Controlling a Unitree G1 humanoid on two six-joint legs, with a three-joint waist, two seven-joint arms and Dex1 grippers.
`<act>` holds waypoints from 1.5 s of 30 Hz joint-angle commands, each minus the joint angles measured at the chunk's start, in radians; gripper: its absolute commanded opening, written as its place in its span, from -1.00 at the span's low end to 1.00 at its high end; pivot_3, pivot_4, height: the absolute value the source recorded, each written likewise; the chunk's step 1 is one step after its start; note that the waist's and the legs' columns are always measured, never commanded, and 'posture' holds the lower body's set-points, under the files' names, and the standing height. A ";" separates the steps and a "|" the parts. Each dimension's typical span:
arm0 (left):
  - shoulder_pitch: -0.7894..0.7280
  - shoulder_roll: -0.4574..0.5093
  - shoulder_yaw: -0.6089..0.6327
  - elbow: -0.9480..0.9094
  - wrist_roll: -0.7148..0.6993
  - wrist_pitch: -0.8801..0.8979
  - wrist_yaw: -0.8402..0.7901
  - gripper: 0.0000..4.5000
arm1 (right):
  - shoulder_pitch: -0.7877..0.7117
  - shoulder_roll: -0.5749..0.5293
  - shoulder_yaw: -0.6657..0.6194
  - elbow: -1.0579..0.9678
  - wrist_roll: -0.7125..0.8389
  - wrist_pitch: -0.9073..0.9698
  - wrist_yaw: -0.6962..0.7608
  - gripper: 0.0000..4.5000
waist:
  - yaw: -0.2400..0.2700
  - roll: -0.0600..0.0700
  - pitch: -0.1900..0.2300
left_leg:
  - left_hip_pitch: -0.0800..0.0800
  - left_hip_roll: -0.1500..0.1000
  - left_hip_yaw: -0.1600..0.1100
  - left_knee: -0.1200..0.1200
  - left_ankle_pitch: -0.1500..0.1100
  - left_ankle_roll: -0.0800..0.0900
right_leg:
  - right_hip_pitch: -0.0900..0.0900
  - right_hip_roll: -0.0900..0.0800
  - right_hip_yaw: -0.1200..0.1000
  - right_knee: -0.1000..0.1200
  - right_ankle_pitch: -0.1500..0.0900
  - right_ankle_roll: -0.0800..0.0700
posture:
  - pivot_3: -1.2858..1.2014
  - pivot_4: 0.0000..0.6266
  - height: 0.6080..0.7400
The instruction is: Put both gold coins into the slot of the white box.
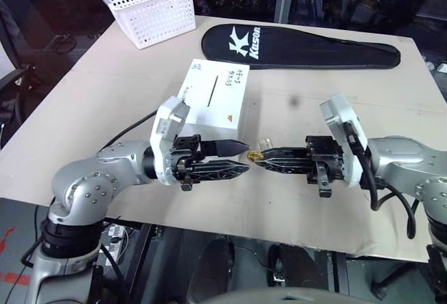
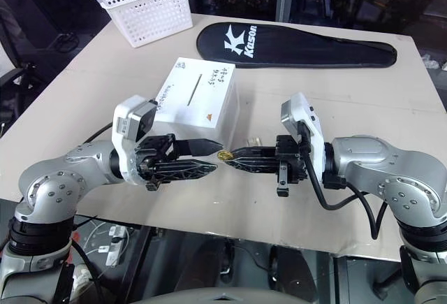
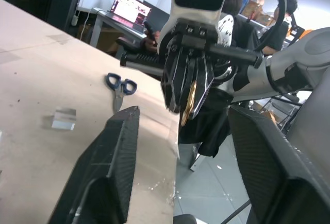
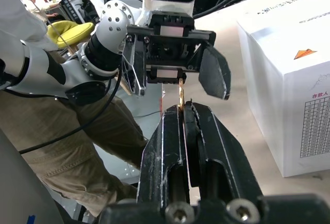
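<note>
- The right gripper (image 1: 265, 158), two black fingers pressed together, pinches one small shiny gold coin (image 1: 255, 156) on edge at its tips, held above the table in front of the white box.
- The left gripper (image 1: 240, 158) faces it tip to tip, its two black fingers standing apart with nothing between them; the coin sits just off their ends, and I cannot tell whether they touch it.
- The white cube-like cardboard box (image 1: 213, 94) stands on the beige table (image 1: 105, 101), just beyond both grippers; one thin dark slot (image 1: 211, 93) runs along its top, with black handwriting beside it and one small orange triangle on its top face.
- One gold coin is visible.
- One white perforated plastic basket (image 1: 150, 3) stands well behind the box.
- One long black zipped racket cover (image 1: 300, 45) lies behind the box.
- One small clear plastic case (image 3: 64, 119) and one pair of blue-handled scissors (image 3: 119, 87) lie on the table.
</note>
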 commanded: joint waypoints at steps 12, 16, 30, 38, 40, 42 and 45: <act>-0.105 -0.032 -0.008 -0.039 -0.081 0.045 0.107 -0.35 | -0.009 0.005 0.001 -0.037 0.015 -0.005 -0.007 -1.00 | 0.000 0.000 0.000 | 0.000 0.000 0.000 0.000 0.000 0.000 | 0.000 0.000 0.000 0.000 0.000 0.001 | 0.03 -0.52 1.00; -0.121 -0.040 -0.014 -0.036 -0.085 0.061 0.120 -0.35 | -0.011 0.008 0.002 -0.035 0.014 -0.006 -0.009 -1.00 | 0.000 0.000 0.000 | 0.000 0.000 0.000 0.000 0.000 0.000 | 0.000 0.000 0.000 0.000 -0.001 0.001 | 0.03 -0.52 1.00; -0.154 -0.019 -0.009 -0.044 -0.142 0.102 0.173 -0.58 | -0.008 -0.008 -0.021 -0.023 0.017 -0.002 0.000 -1.00 | 0.000 0.000 0.000 | 0.000 0.000 0.000 0.000 0.000 0.000 | 0.000 0.000 0.000 0.000 -0.001 0.001 | 0.03 -0.52 1.00; -0.134 0.002 -0.009 -0.041 -0.130 0.098 0.150 -0.58 | -0.005 -0.025 -0.037 -0.019 0.018 -0.006 0.002 -1.00 | 0.000 0.000 0.000 | 0.000 0.000 0.000 0.000 0.000 0.000 | 0.000 0.000 0.000 0.000 -0.001 0.001 | 0.03 -0.52 1.00; -0.127 0.004 -0.008 -0.044 -0.127 0.095 0.145 -0.58 | -0.008 -0.026 -0.040 -0.018 0.021 -0.005 0.002 -1.00 | 0.000 0.000 0.000 | 0.000 0.000 0.000 0.000 0.000 0.000 | 0.000 0.000 0.000 0.000 -0.001 0.001 | 0.03 -0.52 1.00; -0.111 0.010 -0.005 -0.049 -0.121 0.089 0.134 -0.58 | -0.010 -0.027 -0.040 -0.018 0.024 -0.004 0.000 -1.00 | 0.000 0.000 0.000 | 0.000 0.000 0.000 0.000 0.000 0.000 | 0.000 0.000 0.000 0.000 -0.001 0.001 | 0.03 -0.52 1.00; -0.073 0.026 0.009 -0.058 -0.111 0.074 0.106 -0.58 | -0.013 -0.029 -0.042 -0.018 0.027 -0.004 -0.001 -1.00 | -0.001 0.000 0.000 | 0.000 0.000 0.000 0.000 0.000 0.000 | 0.000 0.000 0.000 0.000 -0.001 0.001 | 0.03 -0.52 1.00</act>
